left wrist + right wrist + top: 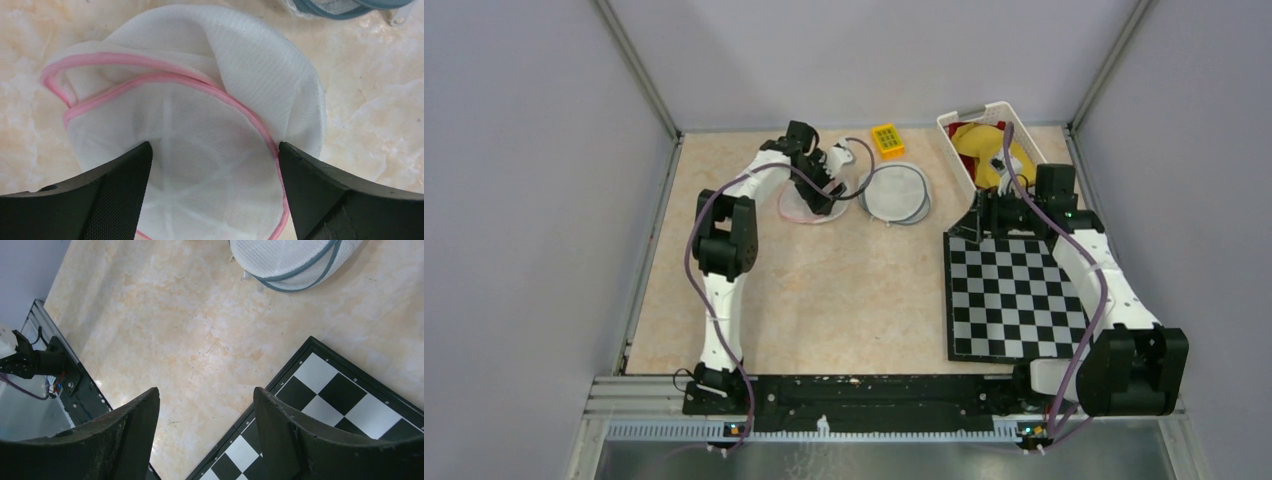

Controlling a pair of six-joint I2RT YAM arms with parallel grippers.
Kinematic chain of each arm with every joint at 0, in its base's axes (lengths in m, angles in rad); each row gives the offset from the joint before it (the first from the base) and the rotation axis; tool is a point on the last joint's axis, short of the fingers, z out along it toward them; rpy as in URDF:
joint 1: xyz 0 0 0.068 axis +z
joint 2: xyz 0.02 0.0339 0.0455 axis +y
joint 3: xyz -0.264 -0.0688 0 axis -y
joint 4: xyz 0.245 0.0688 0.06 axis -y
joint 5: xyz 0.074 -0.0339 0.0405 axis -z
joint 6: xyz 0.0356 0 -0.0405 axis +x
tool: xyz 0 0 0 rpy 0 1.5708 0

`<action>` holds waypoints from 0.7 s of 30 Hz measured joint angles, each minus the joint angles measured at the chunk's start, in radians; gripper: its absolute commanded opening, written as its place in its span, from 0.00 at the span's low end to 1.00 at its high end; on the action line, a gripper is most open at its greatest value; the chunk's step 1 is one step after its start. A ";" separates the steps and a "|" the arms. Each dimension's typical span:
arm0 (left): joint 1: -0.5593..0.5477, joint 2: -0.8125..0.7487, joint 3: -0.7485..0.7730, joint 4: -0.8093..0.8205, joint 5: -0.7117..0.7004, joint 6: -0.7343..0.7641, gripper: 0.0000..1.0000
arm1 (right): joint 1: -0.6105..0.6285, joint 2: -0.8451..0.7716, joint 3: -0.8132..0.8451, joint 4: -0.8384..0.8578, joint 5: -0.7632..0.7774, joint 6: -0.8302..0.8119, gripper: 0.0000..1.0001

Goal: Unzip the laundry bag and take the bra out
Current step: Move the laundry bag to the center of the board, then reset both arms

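Your left gripper (214, 150) hangs spread wide and empty right over the bag (200, 115), which lies near the counter's (844, 290) far edge, left of centre. Your right gripper (206, 394) is parted too, holding nothing, above the board's (1014, 290) far-left corner. You have a basket (972, 110) in the far-right corner and a grey bag (899, 193) just beside yours. Expect the mesh to be light, limp and quick to slide or bunch on the smooth top, so pinch the stiffer pink trim (150, 77). You can't see a zip pull or the bra. It should be soft and may snag.
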 measured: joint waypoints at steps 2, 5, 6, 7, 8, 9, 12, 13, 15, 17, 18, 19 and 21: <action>0.005 -0.023 0.000 -0.027 -0.007 -0.003 0.99 | 0.000 0.000 0.023 -0.006 0.014 -0.007 0.68; 0.013 -0.074 0.002 -0.068 -0.014 -0.007 0.99 | 0.000 0.000 0.063 -0.013 0.029 -0.013 0.68; 0.014 -0.091 0.009 -0.084 -0.014 -0.008 0.99 | 0.000 0.000 0.078 -0.015 0.035 -0.015 0.68; 0.016 -0.109 0.019 -0.099 -0.014 -0.010 0.99 | 0.000 0.000 0.087 -0.019 0.039 -0.016 0.68; 0.019 -0.128 0.033 -0.113 -0.014 -0.014 0.99 | 0.000 0.000 0.098 -0.023 0.044 -0.018 0.68; 0.020 -0.146 0.045 -0.123 -0.013 -0.020 0.99 | -0.003 0.000 0.105 -0.028 0.047 -0.018 0.68; 0.027 -0.212 0.071 -0.147 -0.002 -0.041 0.99 | -0.024 0.000 0.140 -0.052 0.050 -0.023 0.69; 0.031 -0.238 0.076 -0.158 0.009 -0.054 0.99 | -0.032 0.000 0.153 -0.060 0.051 -0.025 0.69; 0.041 -0.284 0.080 -0.178 0.038 -0.080 0.99 | -0.050 0.000 0.201 -0.090 0.054 -0.032 0.69; 0.062 -0.335 0.080 -0.200 0.076 -0.118 0.99 | -0.066 0.004 0.261 -0.114 0.053 -0.041 0.71; 0.077 -0.361 0.080 -0.209 0.098 -0.146 0.99 | -0.074 0.005 0.283 -0.120 0.051 -0.043 0.72; 0.091 -0.381 0.079 -0.214 0.115 -0.168 0.99 | -0.087 0.007 0.309 -0.126 0.046 -0.047 0.74; 0.140 -0.443 0.040 -0.204 0.169 -0.237 0.99 | -0.121 0.007 0.346 -0.141 0.037 -0.055 0.75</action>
